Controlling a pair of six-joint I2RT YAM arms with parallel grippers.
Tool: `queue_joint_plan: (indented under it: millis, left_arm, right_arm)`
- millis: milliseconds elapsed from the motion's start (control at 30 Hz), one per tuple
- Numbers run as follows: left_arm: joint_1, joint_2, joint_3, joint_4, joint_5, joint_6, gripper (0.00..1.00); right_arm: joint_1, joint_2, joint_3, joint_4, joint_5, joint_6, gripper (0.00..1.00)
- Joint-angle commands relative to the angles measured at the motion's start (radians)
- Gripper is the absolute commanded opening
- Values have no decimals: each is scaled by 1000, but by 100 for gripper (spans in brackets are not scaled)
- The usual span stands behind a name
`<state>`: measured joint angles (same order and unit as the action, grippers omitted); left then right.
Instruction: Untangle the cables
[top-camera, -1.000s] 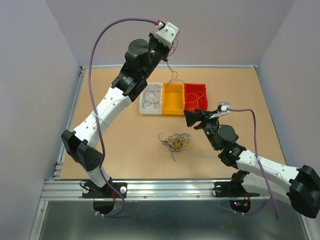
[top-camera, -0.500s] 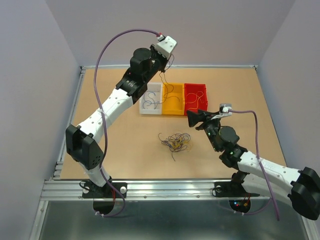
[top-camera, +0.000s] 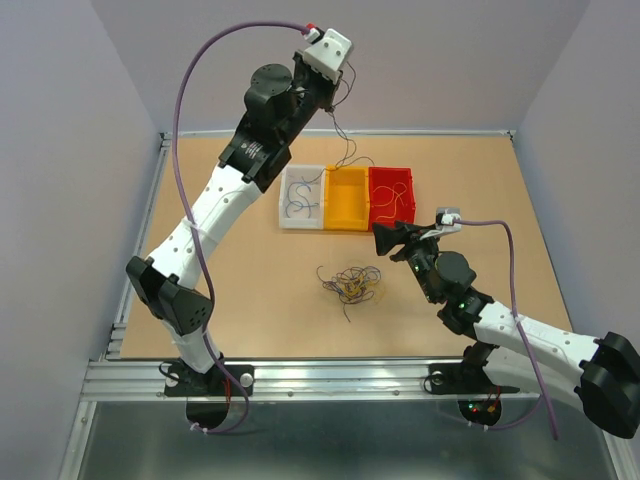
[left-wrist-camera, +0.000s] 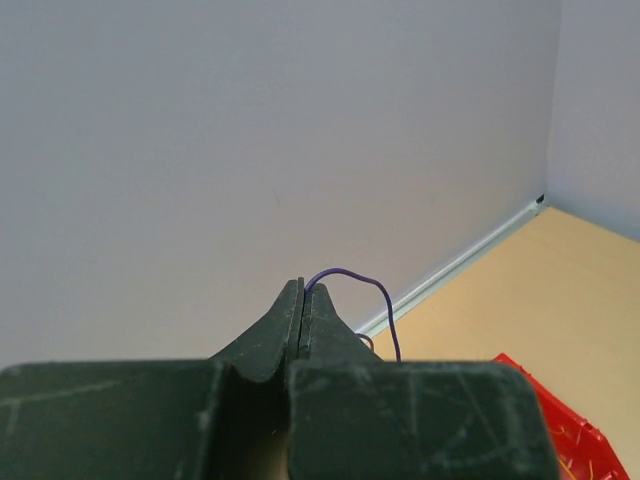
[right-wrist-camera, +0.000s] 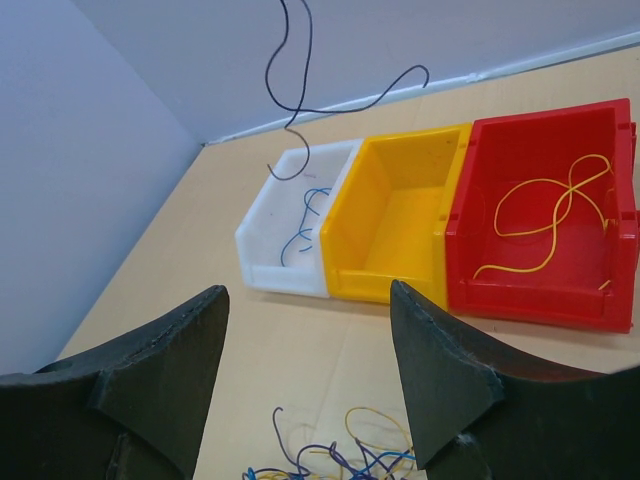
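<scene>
Several blue cables (right-wrist-camera: 300, 225) in white bin (right-wrist-camera: 262, 264), yellow cable (right-wrist-camera: 548, 213) in red bin (right-wrist-camera: 540, 302).

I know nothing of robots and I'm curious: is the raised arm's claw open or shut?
Shut. The left gripper has its jaws pressed together with no gap, pinching a thin dark purple wire.

Top camera: high behind the arm bases, tilted down over the whole table (top-camera: 250, 290), with the yellow bin (top-camera: 346, 197) mid-frame and far off. Left wrist camera: up high, above and to the left of the yellow bin, facing the back wall (left-wrist-camera: 250, 150), catching only a corner of the red bin (left-wrist-camera: 560, 430). Right wrist camera: low on the near side of the yellow bin, close, facing it. All three share the red bin and the dark cable (right-wrist-camera: 300, 60) hanging near the yellow bin.
</scene>
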<state>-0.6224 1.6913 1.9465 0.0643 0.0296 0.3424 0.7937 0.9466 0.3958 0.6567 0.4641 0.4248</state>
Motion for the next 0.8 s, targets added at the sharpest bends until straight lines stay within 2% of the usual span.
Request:
queue_joint_plan:
  millis: [0,167,333,600,767]
  left_arm:
    - [-19,31,106,-20,-20,-5,0]
    - [-20,86,199,-34,-56,-25,0]
    - [-20,133,226,-29,-50,-78,0]
    - [-20,113,109,17,-34,-146,0]
    - [-2,39,-56,95,-19,-148,0]
  right_arm:
    - [6,-11,6,17,27,-9,71]
    - [6,-19,6,12,31,-11,71]
    - [6,-34,2,9,42,-12,71]
    - [4,-58,-3,3,50,-14,71]
    - [6,-57,-2,-2,53,-15,71]
